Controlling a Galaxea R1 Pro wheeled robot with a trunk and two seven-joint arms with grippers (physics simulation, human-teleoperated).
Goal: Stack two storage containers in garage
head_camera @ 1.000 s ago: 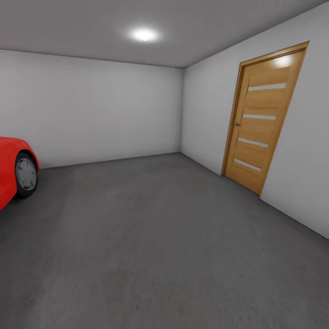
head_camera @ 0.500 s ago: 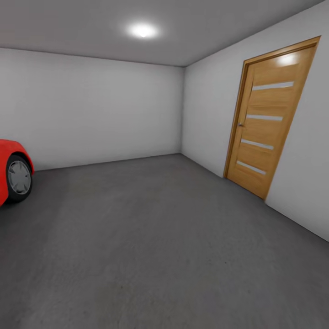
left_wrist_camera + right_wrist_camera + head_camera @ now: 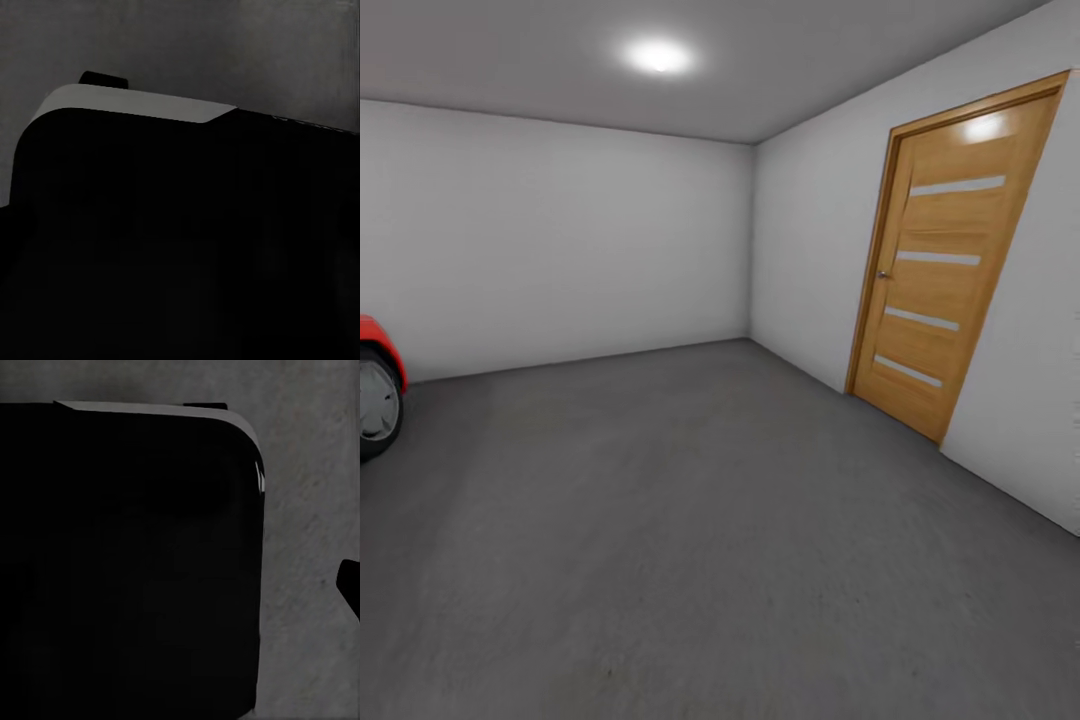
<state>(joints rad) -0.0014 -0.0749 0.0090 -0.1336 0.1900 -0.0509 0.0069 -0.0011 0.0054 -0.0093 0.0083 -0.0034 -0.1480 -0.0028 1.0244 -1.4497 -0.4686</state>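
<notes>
I cannot locate either of the storage containers from here; none of my feeds gives me orange-red plastic. Going by the task wording alone, I judge thin-walled plastic tubs to be light, fairly stiff but liable to flex at the rim, and smooth enough to slip. I would take hold on the two long walls, or under the rim, and keep the tub level.

Jaw state: I cannot tell for either arm. Both wrist feeds are largely blocked by a dark rounded body (image 3: 180, 247) close to the lens, with grey speckled ground beyond it.

The garage: the floor (image 3: 700, 540) is dark grey matte concrete, flat and bare from the wooden door (image 3: 935, 265) across to the far corner. That door is closed, set in the white wall (image 3: 810, 250) on the right of the head view, with pale horizontal strips across it. Well apart from the door, at the opposite edge of the head view, are a red car (image 3: 372, 335) fender and a wheel (image 3: 375, 402). A ceiling light (image 3: 657, 55) is on above.

I judge the open concrete in front of the door a suitable stacking spot.
</notes>
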